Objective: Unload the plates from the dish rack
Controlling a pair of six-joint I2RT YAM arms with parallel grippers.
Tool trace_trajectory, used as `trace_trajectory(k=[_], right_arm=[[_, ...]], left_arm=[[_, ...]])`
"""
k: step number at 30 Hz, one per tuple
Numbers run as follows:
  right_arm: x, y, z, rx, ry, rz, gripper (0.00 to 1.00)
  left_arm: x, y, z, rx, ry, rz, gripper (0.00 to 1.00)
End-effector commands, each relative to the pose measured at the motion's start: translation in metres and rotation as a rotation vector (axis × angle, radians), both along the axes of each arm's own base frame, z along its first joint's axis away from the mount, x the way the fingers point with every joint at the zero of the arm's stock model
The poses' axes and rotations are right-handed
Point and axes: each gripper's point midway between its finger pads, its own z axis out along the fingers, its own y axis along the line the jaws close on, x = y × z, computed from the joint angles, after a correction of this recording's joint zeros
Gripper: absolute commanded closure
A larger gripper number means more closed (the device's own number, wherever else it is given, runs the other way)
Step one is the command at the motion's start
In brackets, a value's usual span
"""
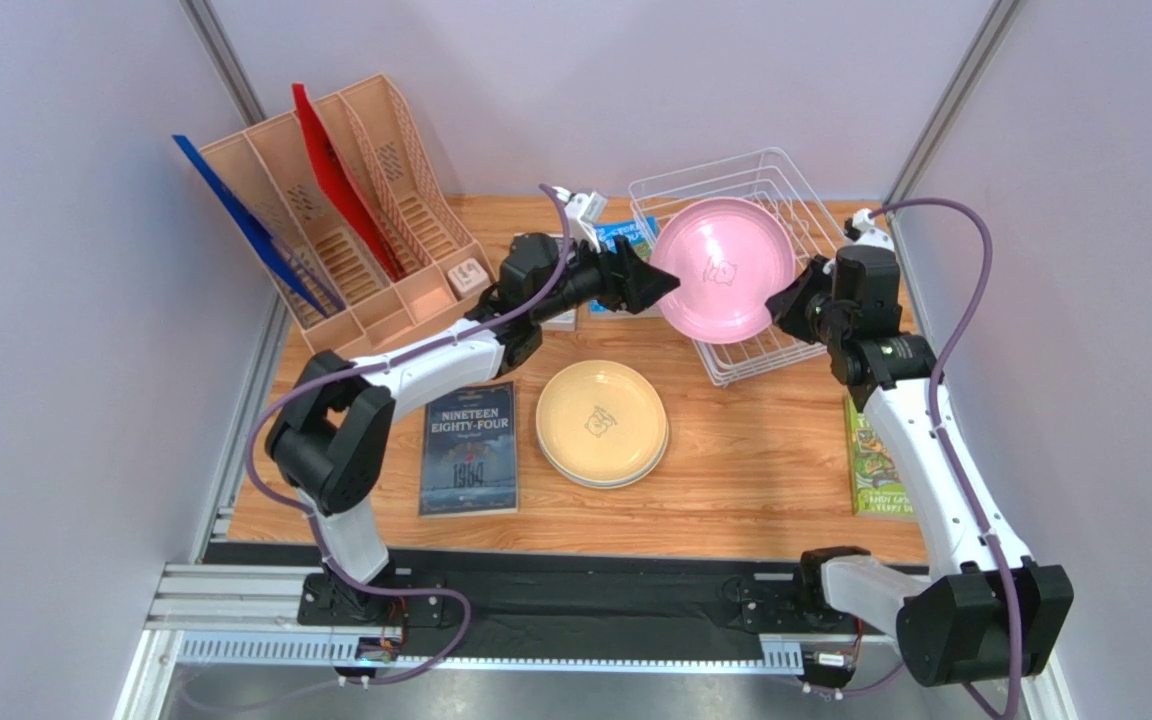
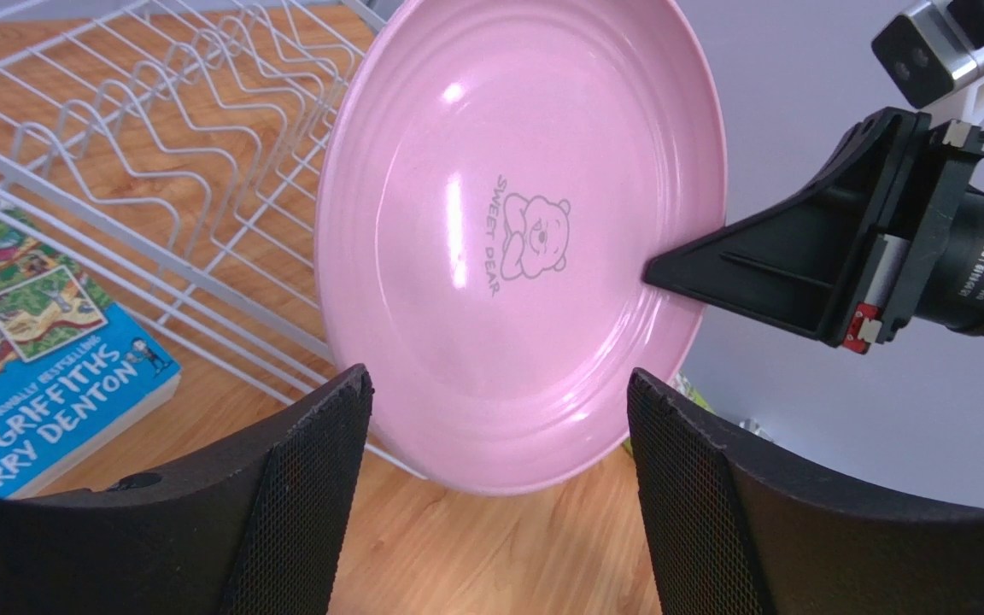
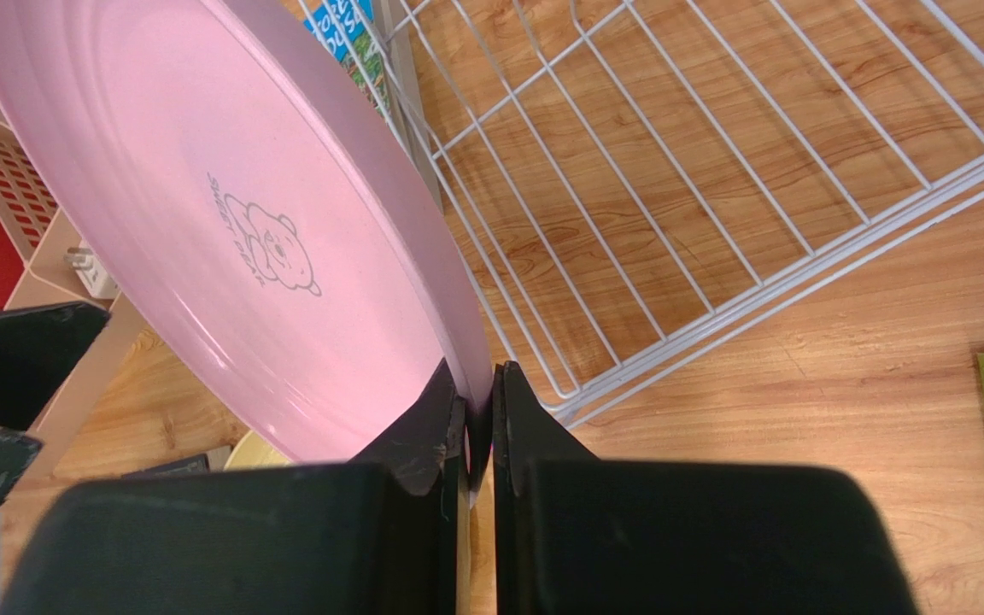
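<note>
Right gripper [image 3: 469, 413]: your jaws are pinched tight on the rim of the pink plate [image 1: 714, 270], holding it on edge so its face turns toward the other arm.
Left gripper [image 2: 497, 391]: spread wide and empty. The plate stands just ahead, its lower rim lined up with the gap, seemingly for a handover.
Rack [image 1: 785, 188]: below and behind the held plate; no plates show in it.
Tan plate [image 1: 602, 423]: flat on the table [image 1: 748, 480], below your left jaws and back toward the base; likely the stacking spot.
Next: close left on the rim before right lets go.
</note>
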Motion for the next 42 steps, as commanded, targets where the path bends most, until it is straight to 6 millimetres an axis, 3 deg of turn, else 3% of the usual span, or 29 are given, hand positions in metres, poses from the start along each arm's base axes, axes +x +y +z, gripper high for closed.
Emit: trace_trajectory(k=[1,12,21,25,26,29,31,33,35,36,38,39,41,42], right_arm=[[0.011,-0.006,0.031,0.034,-0.116,-0.037,1.00],[0.005,0.002,0.042,0.086,-0.144,-0.002,1.00],[-0.006,0.034,0.035,0.220,-0.088,0.141,1.00],[-0.011,0.040,0.031,0.246,-0.074,0.163,1.00],[-0.011,0.040,0.031,0.245,-0.074,0.164,1.00],[-0.013,0.041,0.031,0.254,-0.069,0.167,0.99],[-0.014,0.042,0.032,0.260,-0.069,0.170,0.88],[-0.013,0.042,0.034,0.255,-0.074,0.176,0.56],[-0.012,0.038,0.035,0.233,-0.078,0.162,0.36],[-0.013,0.034,0.033,0.210,-0.072,0.151,0.29],[-0.009,0.019,0.036,0.150,-0.078,0.078,0.24],[-0.010,0.014,0.034,0.127,-0.067,0.062,0.24],[-0.009,0.001,0.035,0.060,-0.078,0.023,0.23],[-0.008,-0.003,0.039,0.041,-0.085,0.009,0.22]], left_arm=[[-0.002,0.021,0.033,-0.003,-0.101,0.069,0.21],[0.004,0.017,0.014,0.012,-0.065,0.077,0.21],[0.012,0.007,0.011,-0.014,-0.063,0.062,0.24],[0.015,0.005,0.009,-0.020,-0.057,0.064,0.49],[0.015,0.005,0.010,-0.020,-0.058,0.065,0.67],[0.011,0.009,0.009,-0.009,-0.060,0.074,1.00],[0.010,0.015,0.007,0.005,-0.054,0.088,1.00],[0.008,0.020,-0.002,0.040,-0.045,0.104,1.00],[0.006,0.027,0.000,0.056,-0.043,0.125,1.00],[0.005,0.033,-0.012,0.090,-0.021,0.147,1.00],[0.001,0.043,-0.010,0.105,-0.015,0.182,1.00],[-0.004,0.050,-0.024,0.143,0.012,0.190,1.00],[-0.007,0.064,-0.025,0.167,0.032,0.244,1.00],[-0.013,0.072,-0.041,0.209,0.071,0.252,1.00]])
